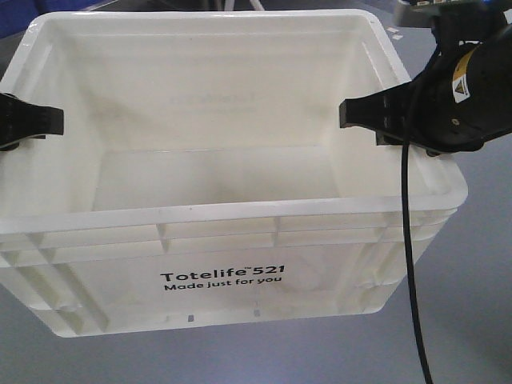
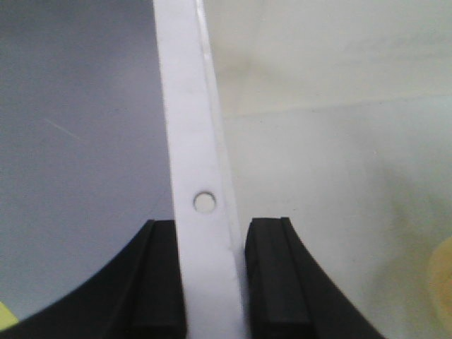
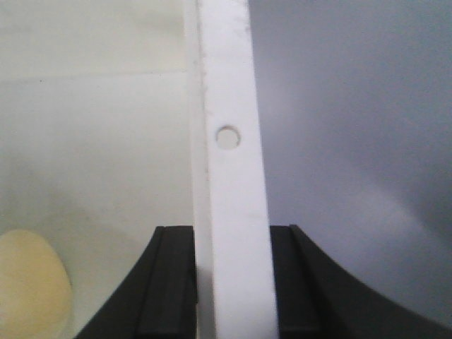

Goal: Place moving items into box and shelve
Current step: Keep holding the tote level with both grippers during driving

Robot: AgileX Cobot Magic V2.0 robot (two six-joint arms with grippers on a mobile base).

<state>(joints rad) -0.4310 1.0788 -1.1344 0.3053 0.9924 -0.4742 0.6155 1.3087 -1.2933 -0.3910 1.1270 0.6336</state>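
Pale item [image 3: 32, 286] in box [image 3: 232, 212] blurred, cut off btm-left, maybe rounded.

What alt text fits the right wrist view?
The right gripper clamps the rim of the white box, one black finger on each side. A pale yellow rounded item lies inside the box at lower left; a grey surface shows outside.

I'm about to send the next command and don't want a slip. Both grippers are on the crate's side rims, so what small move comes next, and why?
Probably keep both arms still and level while the base carries the crate along. The left gripper and right gripper each pinch a side rim of the crate, one finger inside and one outside. A pale yellow item already lies inside, and an uneven hold could tilt the crate.
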